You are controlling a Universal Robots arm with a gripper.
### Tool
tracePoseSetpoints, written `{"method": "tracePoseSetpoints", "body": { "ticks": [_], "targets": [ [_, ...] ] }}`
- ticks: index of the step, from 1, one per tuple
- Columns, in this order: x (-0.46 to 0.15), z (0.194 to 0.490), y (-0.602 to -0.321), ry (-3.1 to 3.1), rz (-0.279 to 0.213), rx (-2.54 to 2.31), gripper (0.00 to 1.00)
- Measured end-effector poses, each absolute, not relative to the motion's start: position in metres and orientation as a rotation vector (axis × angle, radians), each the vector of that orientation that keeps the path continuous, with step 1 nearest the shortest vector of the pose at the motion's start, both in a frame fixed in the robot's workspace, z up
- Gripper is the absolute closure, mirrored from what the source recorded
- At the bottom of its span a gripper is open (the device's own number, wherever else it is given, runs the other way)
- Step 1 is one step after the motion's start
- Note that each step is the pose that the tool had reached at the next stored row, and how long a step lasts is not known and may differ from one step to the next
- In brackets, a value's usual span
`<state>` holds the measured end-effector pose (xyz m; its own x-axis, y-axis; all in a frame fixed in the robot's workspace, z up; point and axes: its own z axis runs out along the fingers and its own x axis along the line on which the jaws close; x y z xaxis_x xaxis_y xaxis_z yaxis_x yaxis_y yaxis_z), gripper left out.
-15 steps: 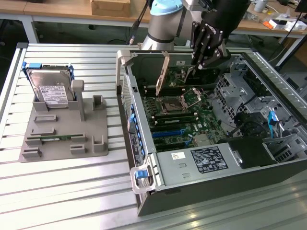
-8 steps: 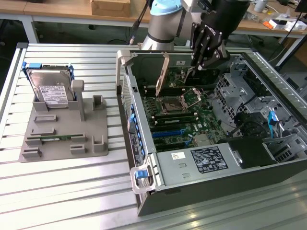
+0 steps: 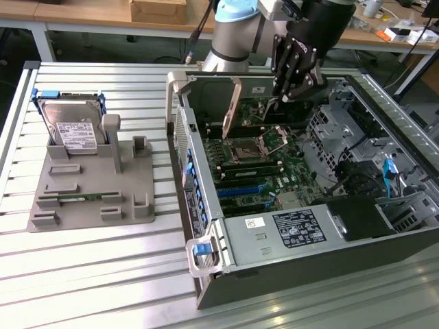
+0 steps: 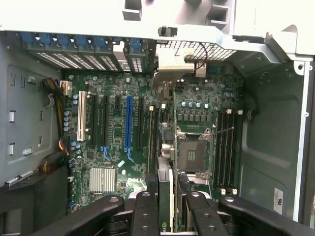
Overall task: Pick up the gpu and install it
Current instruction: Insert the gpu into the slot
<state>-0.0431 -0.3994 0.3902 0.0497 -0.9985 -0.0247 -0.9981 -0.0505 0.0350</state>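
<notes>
Over the open computer case, the gripper has its fingers clamped on the gpu, which hangs upright above the motherboard beside the one CPU socket. From the wrist, the card appears edge-on between the fingers, alongside one blue slot and one white slot. At the exterior view's left, a grey fixture holds one hard drive and one memory stick.

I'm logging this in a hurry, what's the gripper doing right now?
Gripper: closed, holding the graphics card inside the open computer case.
</notes>
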Motion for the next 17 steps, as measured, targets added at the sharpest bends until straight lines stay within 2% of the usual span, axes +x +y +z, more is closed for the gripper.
{"method": "tracePoseSetpoints", "body": {
  "ticks": [17],
  "targets": [
    [-0.0431, 0.3816, -0.3997, -2.159, -0.066, 2.27, 0.73]
  ]
}}
